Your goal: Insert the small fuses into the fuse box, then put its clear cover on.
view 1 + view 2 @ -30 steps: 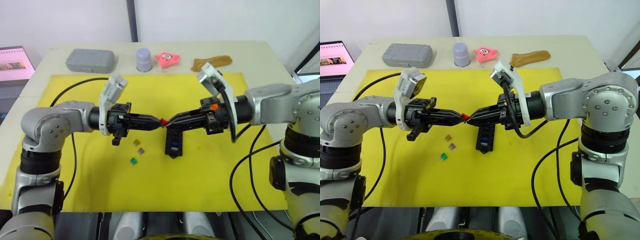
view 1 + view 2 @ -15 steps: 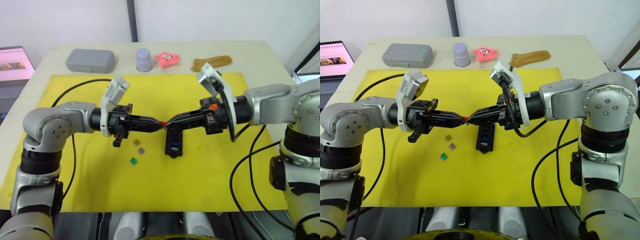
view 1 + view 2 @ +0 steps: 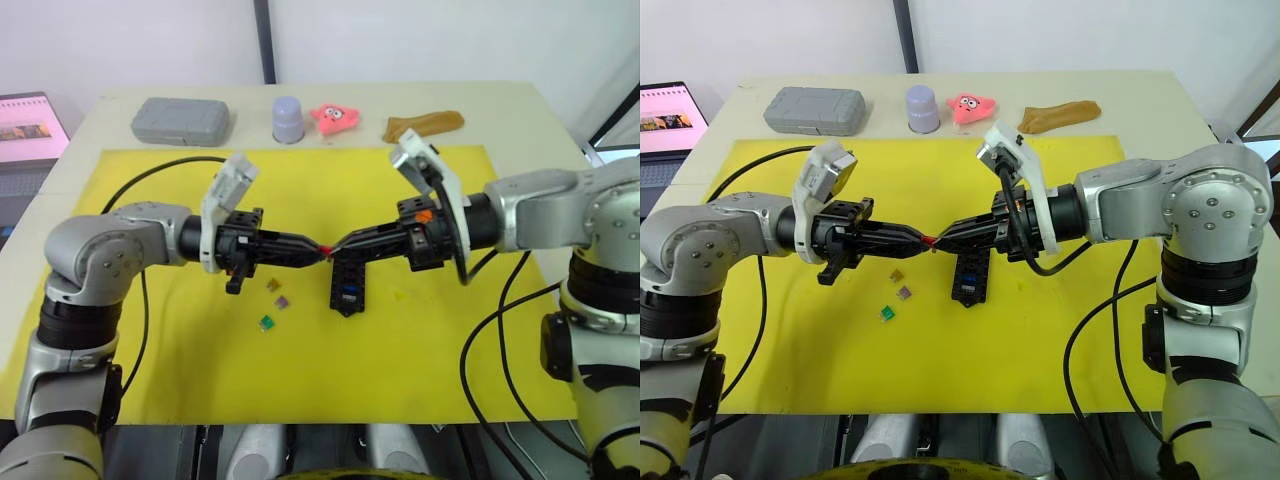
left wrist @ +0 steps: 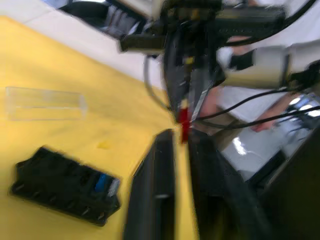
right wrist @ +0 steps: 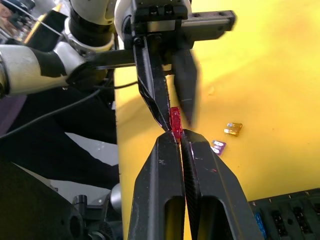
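Above the fuse box (image 3: 347, 288), which holds one blue fuse (image 3: 347, 294), the right gripper (image 5: 178, 136) clamps the red fuse (image 5: 175, 120) beside the parted left gripper (image 3: 318, 249); three fuses (image 3: 274, 302) and clear cover (image 4: 44, 103) remain unplaced.

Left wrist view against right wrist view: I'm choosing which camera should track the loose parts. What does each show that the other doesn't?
Left wrist view: the clear rectangular plastic cover lying on the yellow mat.
Right wrist view: a tiny yellow-brown fuse and a tiny purple fuse, loose on the mat.
Both: the small red translucent fuse pinched by the right tool, the left tool meeting it tip to tip, and the black slotted fuse box.
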